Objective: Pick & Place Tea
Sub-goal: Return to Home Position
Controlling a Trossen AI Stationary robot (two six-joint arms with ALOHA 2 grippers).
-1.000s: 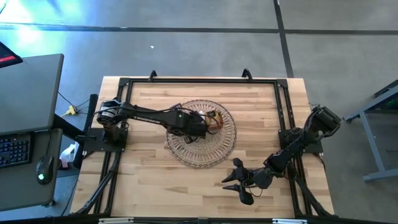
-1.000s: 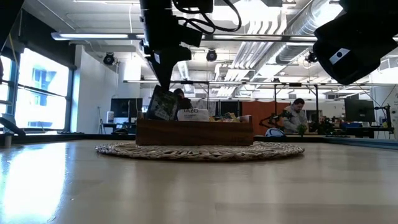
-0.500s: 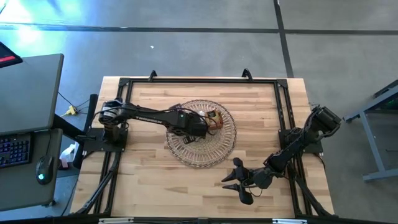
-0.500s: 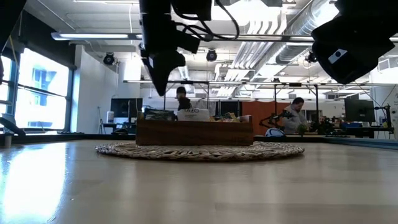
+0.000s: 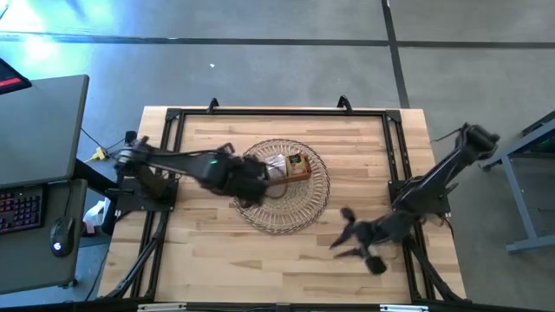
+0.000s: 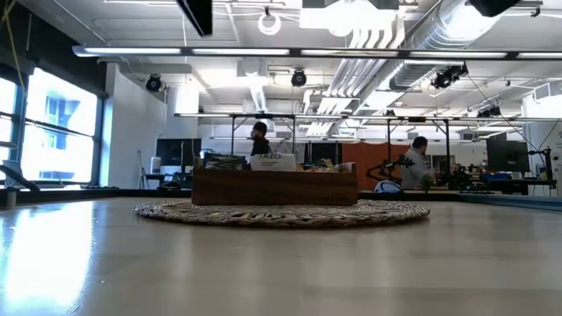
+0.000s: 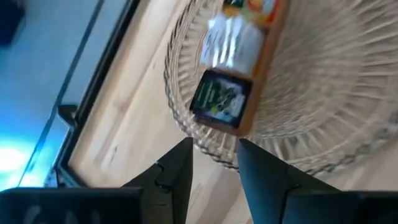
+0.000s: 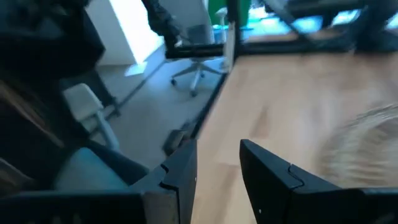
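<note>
**Both claws empty, tea in the tray**

The tea sachets (image 5: 279,163) sit in the wooden tray (image 6: 274,187), which stands on the wicker basket (image 5: 282,217), off the basket's centre. A dark sachet (image 7: 219,99) fills the tray's end compartment, and white sachets (image 7: 233,40) fill the one beside it. The left claw (image 7: 214,149) hangs over the basket's rim on the left arm's side, its fingers a narrow gap apart and holding nothing. The right claw (image 8: 217,152) is off the basket, above the bare surface (image 5: 208,251) near the rim on the right arm's side, slightly open and empty. Two people (image 6: 420,162) show in the room behind the basket.
</note>
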